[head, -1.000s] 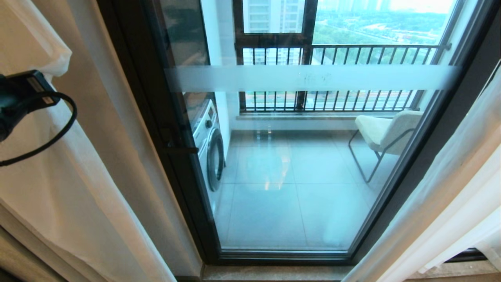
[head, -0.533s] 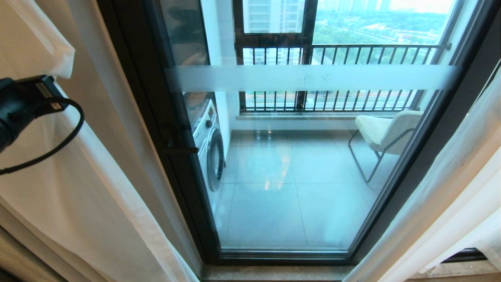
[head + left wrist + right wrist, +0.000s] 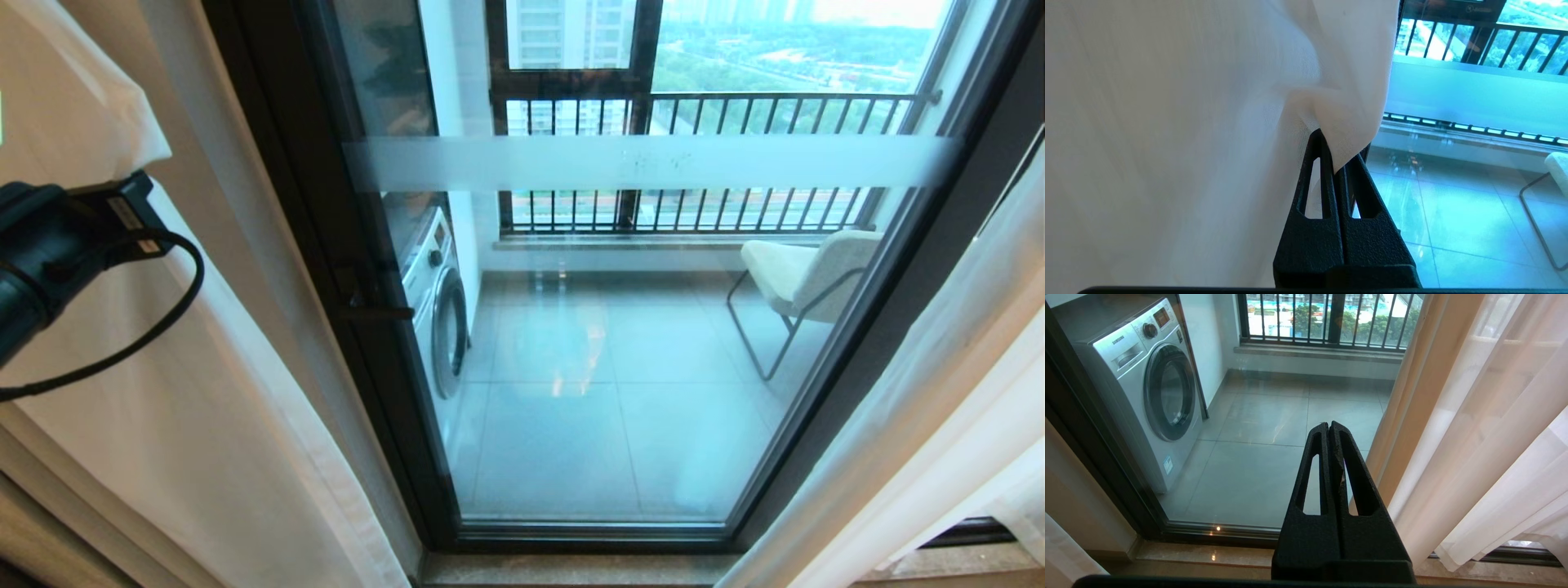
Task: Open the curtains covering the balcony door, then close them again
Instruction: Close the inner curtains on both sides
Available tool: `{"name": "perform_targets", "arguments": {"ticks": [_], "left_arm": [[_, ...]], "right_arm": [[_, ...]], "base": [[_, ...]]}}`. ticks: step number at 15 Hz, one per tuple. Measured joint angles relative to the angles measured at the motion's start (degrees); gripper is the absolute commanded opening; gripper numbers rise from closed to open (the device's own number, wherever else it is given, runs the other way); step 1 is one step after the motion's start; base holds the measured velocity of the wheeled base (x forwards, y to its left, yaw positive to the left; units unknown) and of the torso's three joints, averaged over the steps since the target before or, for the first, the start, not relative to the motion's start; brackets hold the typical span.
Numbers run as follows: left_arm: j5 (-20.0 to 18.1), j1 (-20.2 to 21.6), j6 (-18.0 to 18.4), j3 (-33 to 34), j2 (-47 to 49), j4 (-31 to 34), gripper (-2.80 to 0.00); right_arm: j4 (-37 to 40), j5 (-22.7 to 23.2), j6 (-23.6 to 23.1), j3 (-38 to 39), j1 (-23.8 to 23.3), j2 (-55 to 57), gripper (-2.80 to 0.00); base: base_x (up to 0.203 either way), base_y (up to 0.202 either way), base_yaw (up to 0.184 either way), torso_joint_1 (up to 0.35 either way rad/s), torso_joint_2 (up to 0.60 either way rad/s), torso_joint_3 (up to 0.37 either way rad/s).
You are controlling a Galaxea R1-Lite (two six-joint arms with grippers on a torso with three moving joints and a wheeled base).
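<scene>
The sheer white curtains hang parted on both sides of the balcony door (image 3: 637, 367), one panel on the left (image 3: 163, 425) and one on the right (image 3: 939, 408). The glass between them is uncovered, with its frosted band (image 3: 653, 162) and dark handle (image 3: 375, 312) showing. My left arm (image 3: 49, 245) reaches in from the left edge against the left panel. In the left wrist view, my left gripper (image 3: 1337, 157) is shut on a pinched fold at the edge of that curtain (image 3: 1208, 122). My right gripper (image 3: 1329, 425) is shut and empty, low before the door, beside the right curtain (image 3: 1494, 437).
Behind the glass stand a washing machine (image 3: 437, 302) on the left and a pale chair (image 3: 804, 273) on the right, with a black railing (image 3: 718, 106) beyond. A taupe drape (image 3: 269, 269) hangs beside the left frame. A stone sill (image 3: 571, 567) runs under the door.
My left arm has moved right and a little down in the head view, drawing the left curtain's edge toward the door. The right arm and the camera have stayed still.
</scene>
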Motion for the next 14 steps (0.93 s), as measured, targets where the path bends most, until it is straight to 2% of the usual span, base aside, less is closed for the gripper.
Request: {"name": "perform_targets", "arguments": {"ticks": [14], "left_arm": [[-0.1,-1.1,0.2,1.3,-0.1,-0.7,-2.8]], "right_arm": [[0.0,0.0,0.0,0.0,0.0,0.0,-2.8]], "base": [[0.0,0.0,0.0,0.0,0.0,0.0]]}}
